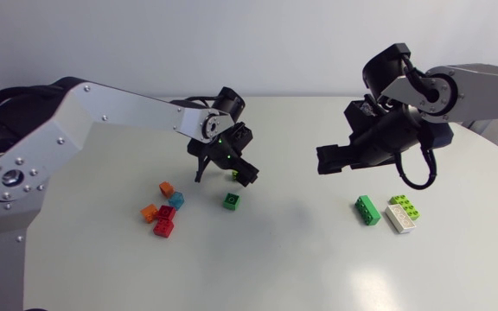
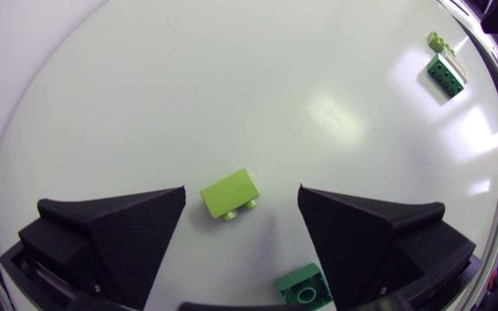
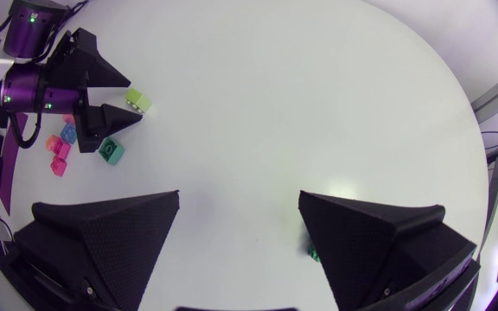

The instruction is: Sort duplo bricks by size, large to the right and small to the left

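Left gripper [image 2: 242,195] fingers apart, nothing clamped. Small lime brick [image 2: 228,193] lies on the tabletop [image 1: 284,250] between them, touching neither finger. Small dark green brick [image 2: 303,287] sits just beside one finger, a little nearer the front edge. Toward the left edge is a cluster of small bricks: two orange [image 1: 166,187] [image 1: 149,212], one teal [image 1: 176,199], two red [image 1: 166,213] [image 1: 163,228]. Right gripper [image 3: 239,197] fingers apart and holding nothing, over bare tabletop right of centre. Near the right edge, three large bricks close together: dark green [image 1: 367,210], white [image 1: 399,218], lime [image 1: 405,206].
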Robot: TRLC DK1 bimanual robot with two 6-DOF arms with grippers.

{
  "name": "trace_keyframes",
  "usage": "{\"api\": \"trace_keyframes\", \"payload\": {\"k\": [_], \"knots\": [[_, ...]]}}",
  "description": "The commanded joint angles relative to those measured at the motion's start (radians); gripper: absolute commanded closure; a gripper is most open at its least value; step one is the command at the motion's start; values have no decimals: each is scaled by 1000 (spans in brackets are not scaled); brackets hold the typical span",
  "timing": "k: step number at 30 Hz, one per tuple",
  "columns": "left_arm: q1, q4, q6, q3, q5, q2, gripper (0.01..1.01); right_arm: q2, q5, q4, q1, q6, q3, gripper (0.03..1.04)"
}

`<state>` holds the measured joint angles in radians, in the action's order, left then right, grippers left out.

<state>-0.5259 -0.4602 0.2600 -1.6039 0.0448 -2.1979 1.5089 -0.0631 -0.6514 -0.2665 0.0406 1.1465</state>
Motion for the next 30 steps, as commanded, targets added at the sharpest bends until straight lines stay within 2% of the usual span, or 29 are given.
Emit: {"api": "trace_keyframes", "payload": {"k": [1,5,12,20,22,24,25,27,28,30], "knots": [[1,-11,-27,-28,0,-26,362,-6,-1,2,1,-4,-16,67],[7,-20,-41,-25,0,-23,662,-18,-1,-1,-4,-2,-18,67],[12,-34,-18,68,0,72,684,-47,-1,-5,-5,-2,-25,67],[76,-21,30,291,0,245,684,-78,-4,-8,-14,-1,-44,67],[89,-18,33,303,0,270,675,-78,-4,-8,-19,2,-44,67],[87,-17,30,274,1,268,623,-78,-4,-8,-33,12,-45,67],[79,-18,25,252,1,260,489,-82,-4,-8,-36,15,-47,67],[52,-21,15,200,0,231,125,-87,-4,-8,-36,16,-53,67],[33,-32,7,170,0,213,56,-88,-4,-8,-36,16,-56,67],[4,-57,-24,101,0,162,54,-93,-3,-8,-33,12,-59,67]]}}
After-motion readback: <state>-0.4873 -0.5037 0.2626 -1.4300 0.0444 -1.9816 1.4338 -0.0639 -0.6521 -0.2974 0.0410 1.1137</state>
